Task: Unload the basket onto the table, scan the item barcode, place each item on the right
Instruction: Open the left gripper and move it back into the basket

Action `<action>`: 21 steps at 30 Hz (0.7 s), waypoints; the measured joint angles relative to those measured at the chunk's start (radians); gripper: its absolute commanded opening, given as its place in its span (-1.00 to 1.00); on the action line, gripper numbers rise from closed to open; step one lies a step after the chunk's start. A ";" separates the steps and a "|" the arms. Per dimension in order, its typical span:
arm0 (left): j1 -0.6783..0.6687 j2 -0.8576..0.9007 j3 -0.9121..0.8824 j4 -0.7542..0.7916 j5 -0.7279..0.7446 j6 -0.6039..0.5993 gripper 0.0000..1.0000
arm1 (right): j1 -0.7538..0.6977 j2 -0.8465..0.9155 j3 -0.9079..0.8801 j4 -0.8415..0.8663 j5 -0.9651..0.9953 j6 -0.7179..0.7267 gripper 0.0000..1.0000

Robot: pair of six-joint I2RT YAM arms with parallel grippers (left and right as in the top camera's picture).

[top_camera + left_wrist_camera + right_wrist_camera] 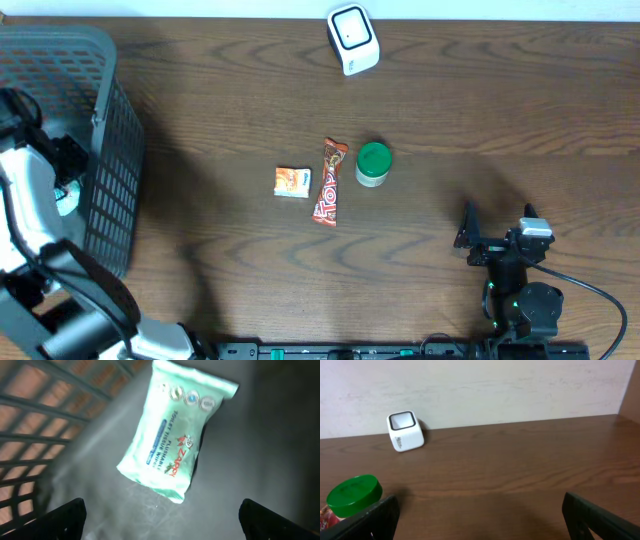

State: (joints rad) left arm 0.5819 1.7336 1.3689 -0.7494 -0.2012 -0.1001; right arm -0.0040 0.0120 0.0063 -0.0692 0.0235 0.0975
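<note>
Left gripper over the wipes in the basket, both jaws wide.

I see the left gripper (162, 512) hanging over the wipes pack (172, 440) on the basket (100, 60) floor, jaws spread, holding nothing. The right gripper (480, 510) sits raised at the table's (500, 130) near edge, jaws spread and empty, facing the scanner (353, 38). The jar (373, 163), bar (329, 182) and box (292, 181) lie mid-table.

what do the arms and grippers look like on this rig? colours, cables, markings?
Left arm: white shells, black joints. Right arm: all black, small grey-white block on top, green light low down, black cable looping off its base. Left gripper and right gripper: plain black fingers, no markings visible.
</note>
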 measured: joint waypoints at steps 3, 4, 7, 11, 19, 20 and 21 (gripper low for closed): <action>0.000 0.053 0.000 0.006 -0.001 0.009 0.96 | 0.000 0.000 0.000 0.000 0.000 0.000 0.99; 0.000 0.066 0.000 0.008 -0.002 0.015 0.96 | 0.000 0.000 0.000 0.000 0.000 0.000 0.98; 0.000 0.121 0.000 0.021 -0.008 0.032 0.96 | 0.000 0.000 0.000 0.000 0.000 0.000 0.98; 0.000 0.161 -0.001 0.037 -0.015 0.045 0.96 | 0.000 0.000 0.000 0.000 0.000 0.000 0.99; 0.000 0.219 -0.001 0.058 -0.030 0.049 0.96 | 0.000 0.000 0.000 0.000 0.000 0.000 0.99; 0.000 0.225 0.000 0.061 -0.031 0.049 0.96 | 0.000 0.000 0.000 0.000 0.000 0.000 0.98; 0.000 0.225 0.000 0.065 -0.034 0.049 0.96 | 0.000 0.000 0.000 0.000 0.000 0.000 0.98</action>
State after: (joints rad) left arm 0.5819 1.9583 1.3685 -0.6842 -0.2352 -0.0509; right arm -0.0040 0.0120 0.0063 -0.0689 0.0235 0.0971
